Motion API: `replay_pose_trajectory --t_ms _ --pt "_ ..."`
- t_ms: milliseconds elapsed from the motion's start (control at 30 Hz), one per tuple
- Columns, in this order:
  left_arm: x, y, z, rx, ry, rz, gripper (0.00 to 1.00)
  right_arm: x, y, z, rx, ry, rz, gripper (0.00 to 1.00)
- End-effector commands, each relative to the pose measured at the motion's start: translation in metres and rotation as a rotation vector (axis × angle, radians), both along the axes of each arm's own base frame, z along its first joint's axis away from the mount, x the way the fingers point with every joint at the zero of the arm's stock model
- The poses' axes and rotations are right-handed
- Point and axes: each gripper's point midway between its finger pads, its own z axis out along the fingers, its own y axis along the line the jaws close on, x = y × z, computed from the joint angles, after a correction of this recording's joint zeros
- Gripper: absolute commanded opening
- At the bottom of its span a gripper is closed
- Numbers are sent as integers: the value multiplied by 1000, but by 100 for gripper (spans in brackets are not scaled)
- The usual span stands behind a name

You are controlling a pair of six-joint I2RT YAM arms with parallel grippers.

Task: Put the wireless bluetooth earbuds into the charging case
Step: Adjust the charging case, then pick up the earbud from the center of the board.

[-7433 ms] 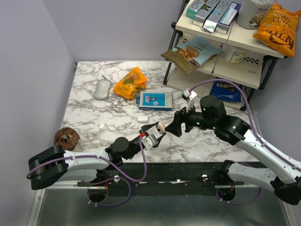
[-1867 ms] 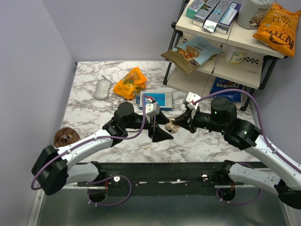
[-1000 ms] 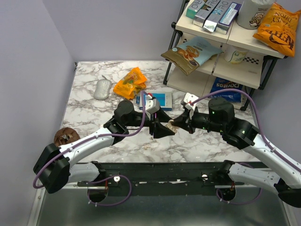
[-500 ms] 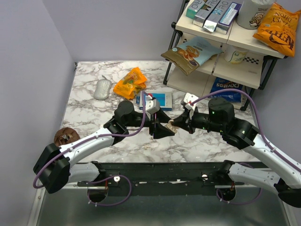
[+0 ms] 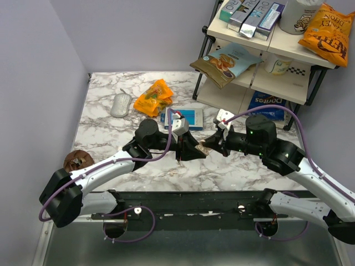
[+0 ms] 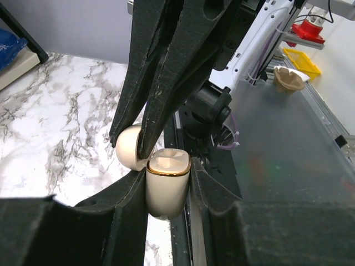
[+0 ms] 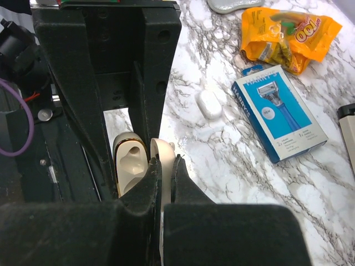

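Note:
The charging case is cream-beige with a gold rim, and it hangs open above the table's front middle. My left gripper is shut on its body, one finger on each side. Its hinged lid stands open to the right, and my right gripper is shut on that lid. In the right wrist view the body shows an earbud-shaped hollow. From above, both grippers meet at the case. The earbuds do not show as separate pieces.
A small white pill-shaped case lies on the marble beyond the grippers, near a blue razor box. An orange snack bag and a grey mouse lie at the back. A brown lump sits at the left edge. A snack shelf stands at the right.
My left gripper's jaws, open around the case half a second ago, have closed onto its body. The right gripper still grips the lid in the same place.

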Motion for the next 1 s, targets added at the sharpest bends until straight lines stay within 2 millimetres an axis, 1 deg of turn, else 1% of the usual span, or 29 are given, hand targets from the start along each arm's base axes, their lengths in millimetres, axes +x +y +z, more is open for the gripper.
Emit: replay_pose_trajectory --t_ms 0,133,200,233,300,333,400,433,467,500,533,567,600,633,667,700,733,767,800,833,867,900,933,967 --pt "3 0 -5 -1 -6 3 14 -7 3 8 24 5 29 1" --pt "4 0 -6 3 -4 14 1 -6 3 7 23 8 28 1" --pt "5 0 -7 5 -2 20 0 -7 3 8 25 9 27 1" --pt "5 0 -8 7 1 22 0 -7 4 8 29 14 25 4" --pt "6 1 -10 7 -2 34 0 -5 4 10 36 15 12 19" --pt "7 2 -9 3 -8 42 0 -5 3 11 42 14 6 36" --pt "8 5 -10 1 -17 70 0 0 2 16 67 18 -35 52" --pt "9 6 -11 0 -18 82 0 0 -1 21 87 14 -52 63" --pt "8 9 -14 3 -19 96 0 2 -1 25 111 16 -71 68" --pt "11 11 -15 3 -28 118 0 6 -4 29 123 7 -102 71" --pt "15 13 -17 3 -23 161 0 6 -7 36 147 -3 -116 76" --pt "15 19 -21 0 -24 188 0 7 -7 41 175 -4 -131 78" --pt "16 22 -24 -4 -15 214 0 11 -10 41 178 -16 -161 80" --pt "25 26 -24 -15 -14 282 0 12 -11 41 201 6 -185 85" --pt "25 34 -30 -20 -7 322 0 14 -13 46 242 20 -216 88" --pt "27 39 -32 -24 0 357 0 22 -18 33 240 37 -281 88" --pt "30 44 -33 -35 7 397 0 25 -19 26 250 57 -311 88" --pt "33 55 -36 -47 14 467 0 29 -22 26 299 83 -363 87" --pt "37 62 -38 -50 18 513 0 36 -26 16 305 98 -418 86" --pt "40 69 -40 -47 20 554 0 40 -27 -14 269 140 -454 81" --pt "45 82 -42 -46 27 637 0 42 -25 -25 282 185 -484 79" --pt "47 90 -44 -46 28 676 0 45 -20 -49 241 229 -499 76" --pt "49 97 -44 -49 32 718 0 44 -17 -74 201 273 -503 65" --pt "49 109 -44 -59 33 762 0 44 -9 -84 209 307 -486 60"
